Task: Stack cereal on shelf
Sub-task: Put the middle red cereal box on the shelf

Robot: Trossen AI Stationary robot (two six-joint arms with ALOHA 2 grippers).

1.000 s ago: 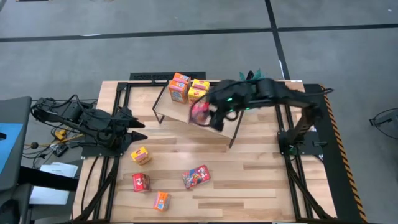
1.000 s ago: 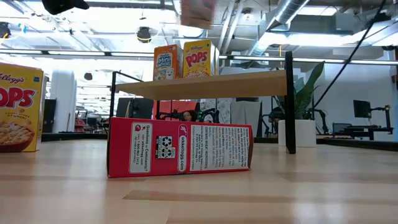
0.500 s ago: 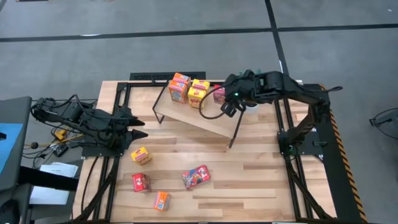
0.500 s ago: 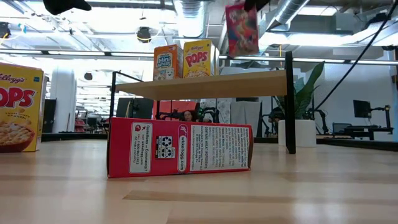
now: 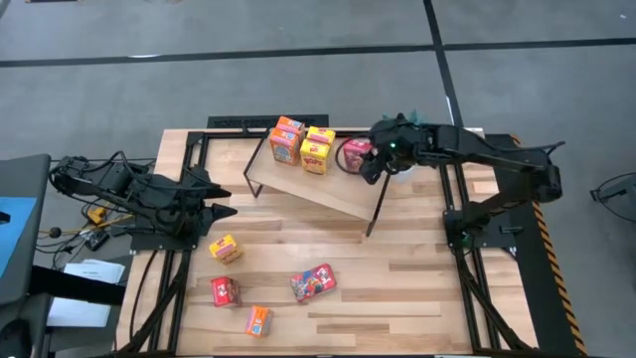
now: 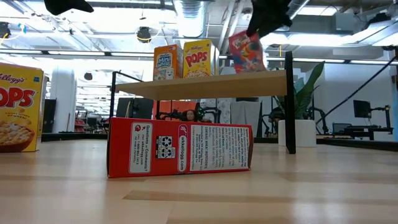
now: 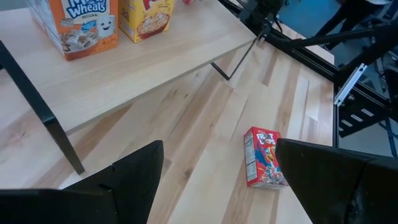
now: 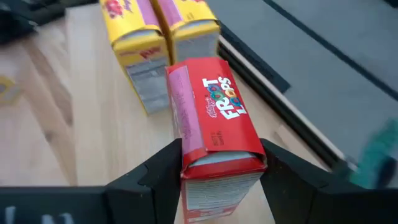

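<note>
The shelf point(image 5: 316, 187) is a light-wood board on black legs at the table's far middle. Two orange cereal boxes point(image 5: 286, 140) and two yellow ones point(image 5: 318, 149) stand on it. My right gripper point(image 5: 366, 159) is shut on a red Froot Loops cereal box point(image 8: 214, 121), just right of the yellow boxes and low over the board point(image 6: 205, 84). My left gripper point(image 7: 217, 180) waits open at the table's left, touching nothing. More cereal boxes lie on the tabletop: yellow point(image 5: 225, 248), red point(image 5: 226, 290), orange point(image 5: 258, 320) and red point(image 5: 314, 282). My right gripper pinches the red box between its two fingers point(image 8: 283, 174), on two opposite sides near the end that faces the wrist point(image 8: 217, 163). The fingers slant down from the table's right side, along the box. The box is tilted point(image 6: 247, 51). I cannot tell whether its lower edge touches the board.
A red box point(image 6: 180, 149) lies on its side close to the low camera, with a yellow Corn Pops box point(image 6: 17, 106) to its left. A potted plant point(image 5: 402, 121) stands behind the shelf's right end. Black frame rails point(image 5: 467, 278) run along both table sides.
My right gripper has carried the red box from high over the shelf's near edge toward the table's far and right edges, then down to just above the board beside the yellow boxes. The box has tipped as the wrist rolled.
</note>
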